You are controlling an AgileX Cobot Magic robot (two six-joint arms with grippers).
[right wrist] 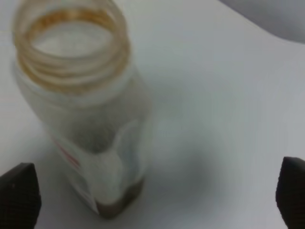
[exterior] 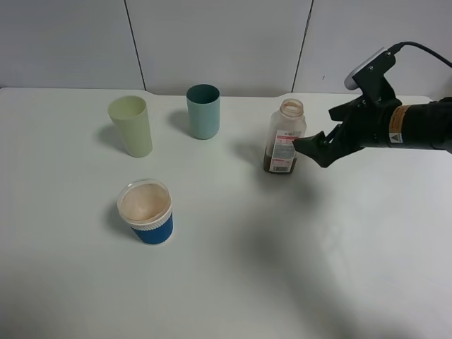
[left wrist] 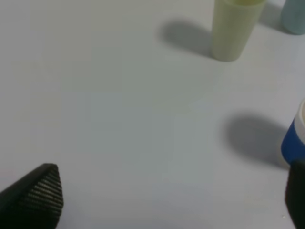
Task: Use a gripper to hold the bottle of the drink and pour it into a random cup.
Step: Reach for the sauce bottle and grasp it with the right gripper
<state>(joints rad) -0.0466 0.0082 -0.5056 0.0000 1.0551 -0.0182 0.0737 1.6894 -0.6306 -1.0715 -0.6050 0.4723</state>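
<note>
Risk first: the bottle of the drink (exterior: pixel 284 138) stands upright with no cap, and only a shallow band of brown liquid sits at its base, so it looks light and easy to knock. The right gripper (exterior: pixel 311 150) is at label height with its jaws spread wide, and one fingertip appears touching or just short of the bottle's side; the high view can't settle which. A push forward from there could tip the bottle toward the teal cup (exterior: pixel 203 111) and spill it on the counter (exterior: pixel 282 268). The right wrist view shows the bottle between the two dark fingers but nearer one of them, so an off-centre close would probably shove it sideways before the far finger arrives. The thin, whitish body may also buckle or slip under a hard squeeze. After that comes a long open-mouthed carry, since the short blue cup (exterior: pixel 146 212) sits well apart, nearer the front on the left, with the pale-green cup (exterior: pixel 131 126) behind it. The left gripper (left wrist: pixel 167 195) is spread too, holding nothing, with the blue cup just beside one finger.
</note>
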